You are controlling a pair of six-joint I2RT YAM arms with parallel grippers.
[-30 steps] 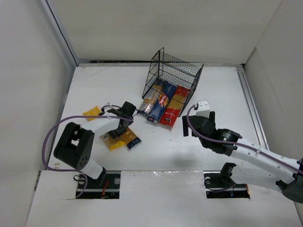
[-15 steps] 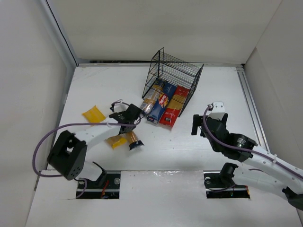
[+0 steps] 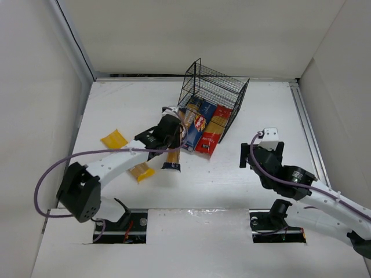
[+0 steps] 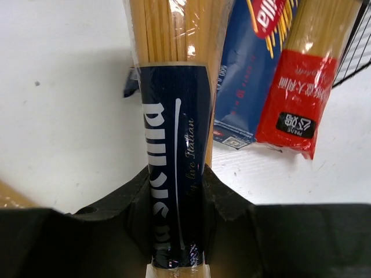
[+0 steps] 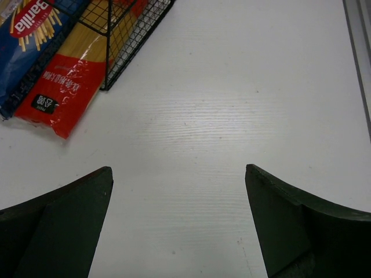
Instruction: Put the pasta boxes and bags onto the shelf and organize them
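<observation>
holding, top view: left pincer (image 3: 169,142) is clamped on the spaghetti bag (image 3: 173,156), just in front of the open mouth of the shelf (image 3: 215,92).
direction, top view: the shelf mouth lies up and to the right of the left pincer. the held bag's long axis runs from the near edge toward the shelf, close to parallel with the blue box (image 3: 196,130) and red-label bag (image 3: 210,138) already poking out of it.
nearer arm, top view: the left, plainly. right pincer (image 3: 259,155) sits well apart, right of the shelf.
loose packs, top view: a yellow bag (image 3: 114,139) and a smaller yellow bag (image 3: 141,172) lie on the desk (image 3: 272,110) to the left.
grip, left wrist view: left pincer (image 4: 174,174) is closed tight round the bag's dark blue label. the blue box lies just to the right.
right wrist view: right pincer (image 5: 179,226) is spread wide and holds nothing. the shelf corner is at upper left.
change: half a second ago the left pincer and its bag were lower and further left. they have swung toward the shelf mouth.
</observation>
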